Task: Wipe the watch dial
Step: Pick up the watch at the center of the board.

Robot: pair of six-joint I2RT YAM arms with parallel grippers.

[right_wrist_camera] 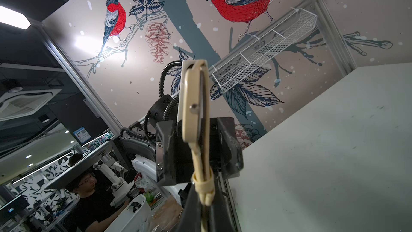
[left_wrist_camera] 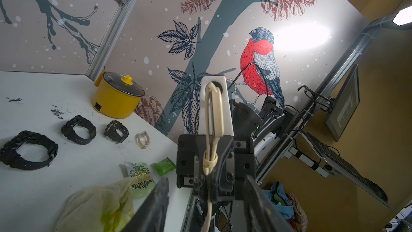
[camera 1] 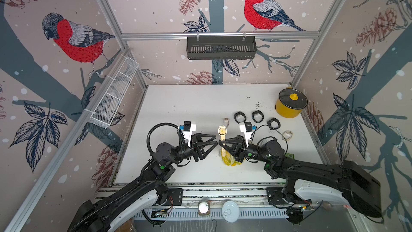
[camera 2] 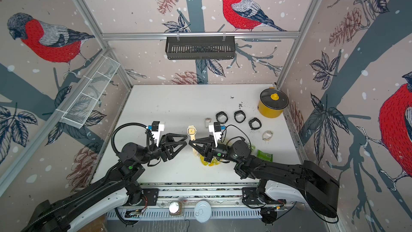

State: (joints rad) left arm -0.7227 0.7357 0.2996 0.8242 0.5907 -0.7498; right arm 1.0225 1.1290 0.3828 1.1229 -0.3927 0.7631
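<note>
above table [camera 1: 178, 108], watch [camera 1: 222, 131] in right fingers [camera 1: 230, 141]

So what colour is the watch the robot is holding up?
Cream strap, yellowish dial; clearest in a top view.

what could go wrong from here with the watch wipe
The right gripper pinches the cream watch by its strap only, so the dial may swing or slip under wiping pressure. The left gripper is open and empty, almost tip to tip with the right. The cloth lies partly hidden beneath the right gripper, so reaching for it may clip that arm.
</note>
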